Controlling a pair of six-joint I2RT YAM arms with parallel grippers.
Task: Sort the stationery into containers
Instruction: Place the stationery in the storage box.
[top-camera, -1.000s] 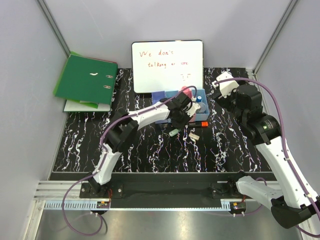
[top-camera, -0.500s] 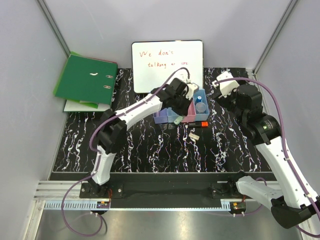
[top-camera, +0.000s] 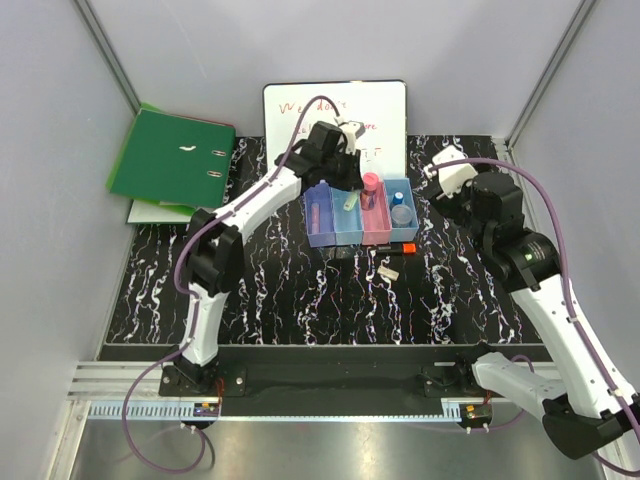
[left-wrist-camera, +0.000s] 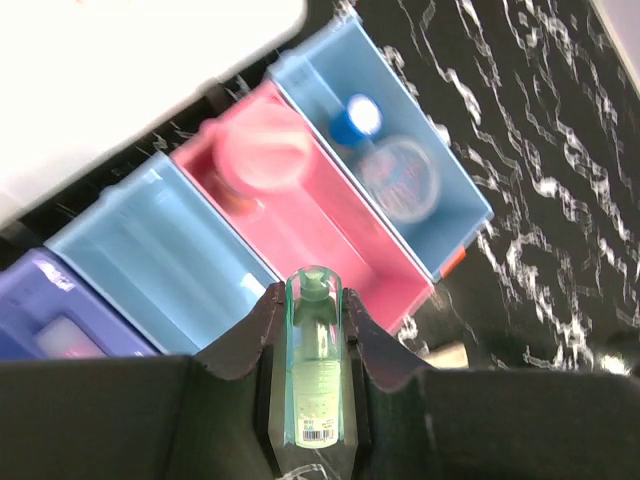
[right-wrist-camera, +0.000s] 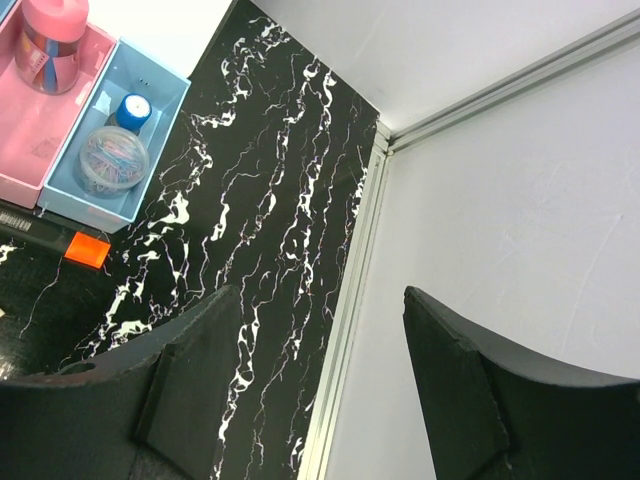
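Left pincer (left-wrist-camera: 308, 300): closed narrowly on the green highlighter (left-wrist-camera: 313, 372), fingers (left-wrist-camera: 268, 318) pressing its barrel from both sides
Left arm: stretched far across the bench (top-camera: 300, 300), its pincer held over the row of four bins (top-camera: 345, 240)
Green highlighter's place: in the top view it hung over the light-blue bin (top-camera: 340, 228), second from the left; whether it touched that bin could not be told
Purple-blue bin (top-camera: 312, 236): leftmost, with a lilac marker (top-camera: 318, 213) lying in it
Pink bin (top-camera: 376, 230): third from the left, with a pink-capped jar (top-camera: 370, 184) standing at its far end
Rightmost bin (right-wrist-camera: 165, 85): light blue, holding a small blue-capped bottle (right-wrist-camera: 132, 108) and, just near of it, a round clear tub of coloured clips (right-wrist-camera: 110, 160)
Orange-capped marker (top-camera: 400, 246): lay on the bench just near of the bins, toward the right
Right pincer (right-wrist-camera: 318, 300): wide apart, holding nothing, raised to the right of the bins
Whiteboard (top-camera: 385, 105): stood upright just far of the bins
Green ring binder (top-camera: 170, 160): lay at the far left, well apart from the bins
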